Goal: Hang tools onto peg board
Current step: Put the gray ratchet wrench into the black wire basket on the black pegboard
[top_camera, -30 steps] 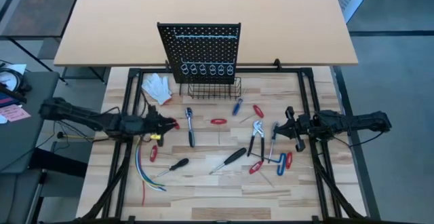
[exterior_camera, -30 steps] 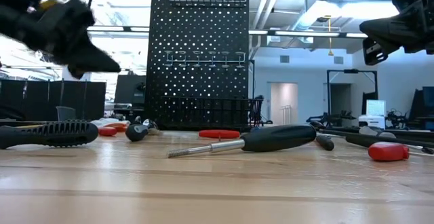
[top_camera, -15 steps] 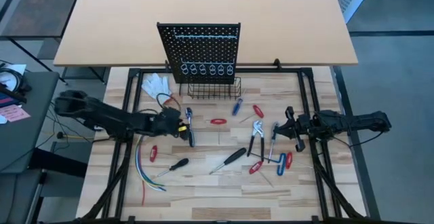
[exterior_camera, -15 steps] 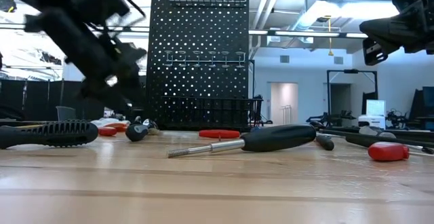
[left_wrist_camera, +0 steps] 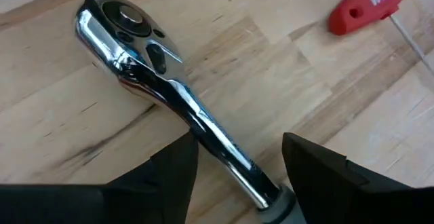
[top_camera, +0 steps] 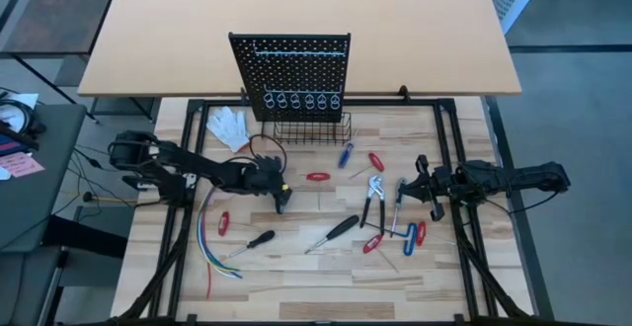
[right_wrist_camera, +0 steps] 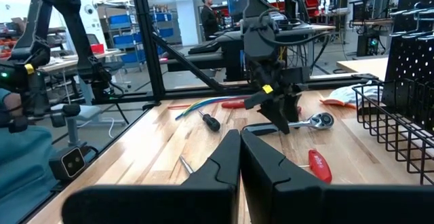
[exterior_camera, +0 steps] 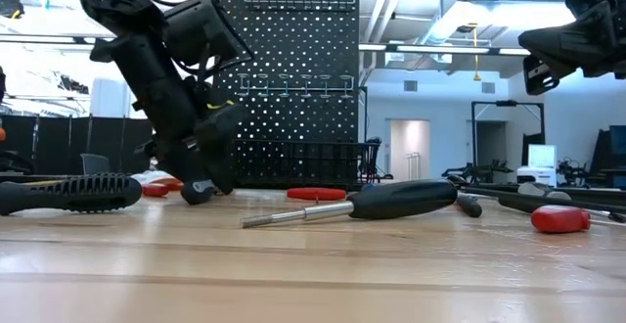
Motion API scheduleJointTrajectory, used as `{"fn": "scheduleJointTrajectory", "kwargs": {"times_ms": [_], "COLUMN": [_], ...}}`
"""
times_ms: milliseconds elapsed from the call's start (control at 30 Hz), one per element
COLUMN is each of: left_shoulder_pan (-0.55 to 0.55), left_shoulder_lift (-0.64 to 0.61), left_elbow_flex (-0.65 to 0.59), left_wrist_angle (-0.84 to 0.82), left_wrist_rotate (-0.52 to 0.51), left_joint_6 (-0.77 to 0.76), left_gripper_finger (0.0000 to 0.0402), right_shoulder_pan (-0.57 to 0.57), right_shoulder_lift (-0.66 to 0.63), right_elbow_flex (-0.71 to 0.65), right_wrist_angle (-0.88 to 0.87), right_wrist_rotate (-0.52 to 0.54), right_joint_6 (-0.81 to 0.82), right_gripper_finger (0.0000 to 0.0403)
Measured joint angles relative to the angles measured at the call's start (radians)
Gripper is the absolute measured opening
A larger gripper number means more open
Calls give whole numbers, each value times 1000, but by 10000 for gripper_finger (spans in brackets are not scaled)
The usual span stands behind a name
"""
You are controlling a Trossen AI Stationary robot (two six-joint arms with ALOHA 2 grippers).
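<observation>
Chrome ratchet (left_wrist_camera: 169, 95), black grip: lies flat on the wood near frame centre in the high view, just left of a red-handled tool (top_camera: 317, 177). In the left wrist view its shaft runs between the two dark fingers, which stand apart on either side and do not yet appear to press it.

Left gripper (top_camera: 277, 196): a second ago it hovered just left of the ratchet, beside the wire bundle (top_camera: 209, 245); it has since swung toward centre and dropped onto the ratchet. Low view shows the arm tilted steeply down, tip close to the tabletop at left of the peg board (exterior_camera: 287, 88). Judgement: approach complete, closing on the shaft is next, lift and carry to follow.

Right gripper (top_camera: 419, 183): parked at right of frame, unmoved across the second; fingers together, holding nothing.

Peg board: upright at top centre of the worktable, ring row (top_camera: 301, 102) and basket (top_camera: 312, 128) seemingly bare, though the rings are small from above.

Remaining tools: screwdrivers, pliers (top_camera: 373, 198) and hex keys scattered centre to right, all on the table (top_camera: 296, 277). Nothing hung so far.
</observation>
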Motion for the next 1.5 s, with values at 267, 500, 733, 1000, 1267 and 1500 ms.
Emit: {"fn": "scheduleJointTrajectory", "kwargs": {"times_ms": [267,500,733,1000,1267,1500], "left_shoulder_pan": [-3,-30,-35,151,262,297], "left_shoulder_lift": [-110,-176,-141,6,162,230], "left_elbow_flex": [22,83,257,430,518,562], "left_wrist_angle": [-192,-201,-187,-89,3,15], "left_wrist_rotate": [157,183,-77,-258,-246,-227], "left_joint_6": [130,401,878,1430,1700,1660], "left_gripper_finger": [58,27,27,27,27,37], "right_shoulder_pan": [0,0,0,0,0,0], "right_shoulder_lift": [0,0,0,0,0,0], "right_elbow_flex": [0,0,0,0,0,0], "right_wrist_angle": [0,0,0,0,0,0], "right_wrist_rotate": [0,0,0,0,0,0], "right_joint_6": [0,0,0,0,0,0], "right_gripper_finger": [18,18,18,18,18,18]}}
